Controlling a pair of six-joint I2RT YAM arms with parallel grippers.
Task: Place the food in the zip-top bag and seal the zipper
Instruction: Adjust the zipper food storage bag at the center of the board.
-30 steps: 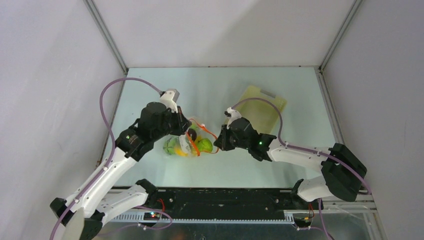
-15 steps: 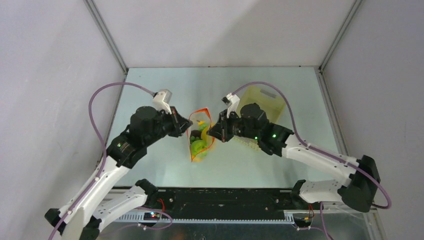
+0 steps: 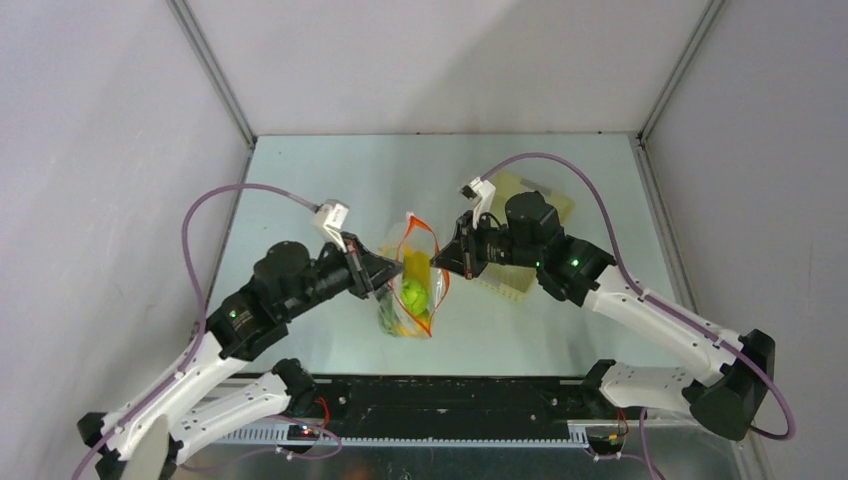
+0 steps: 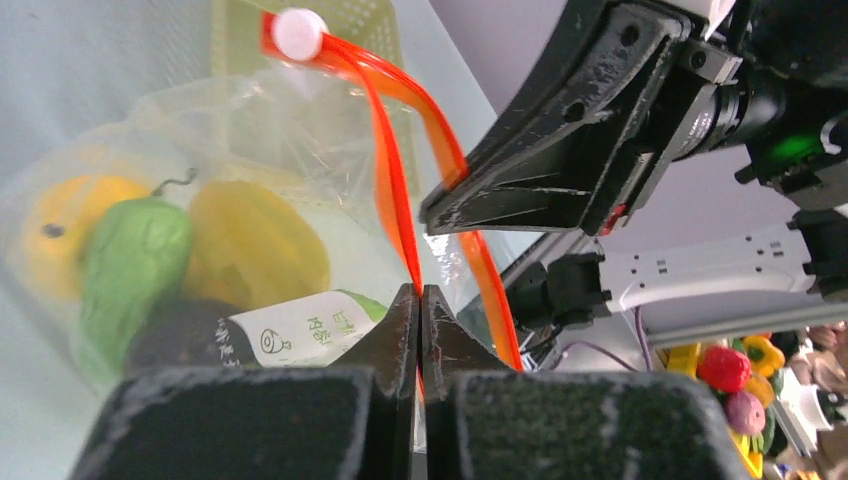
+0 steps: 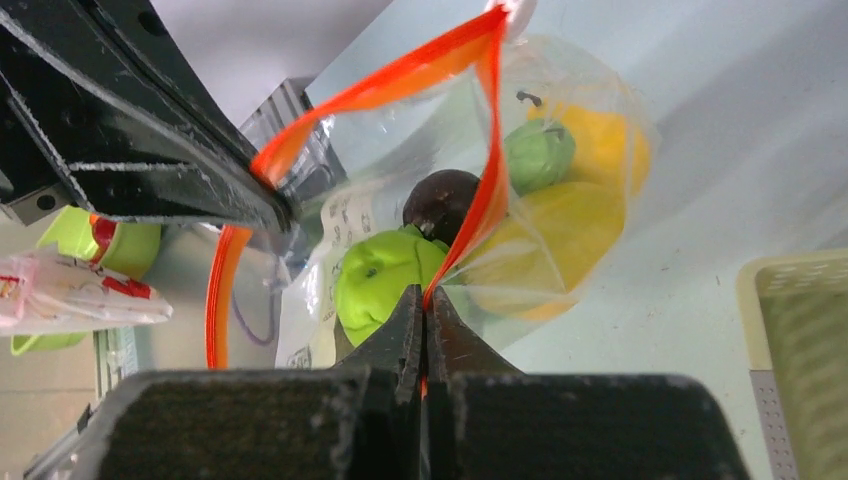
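The clear zip-top bag hangs between my two grippers with its mouth spread open upward. Its red-orange zipper splits into two strips that meet at a white slider. My left gripper is shut on one strip and my right gripper is shut on the other. The food sits inside the bag: a green piece, yellow pieces, an orange one and a dark purple one. A white label shows on the bag's wall.
The pale yellow lattice basket lies behind the right arm, close to the bag's right side; its corner shows as well in the right wrist view. Grey walls close in the table at the left, right and back.
The bag lay slumped on the table a second ago. The right gripper has shut on the strip, and both arms have raised the mouth, so the bag now stands open between them.
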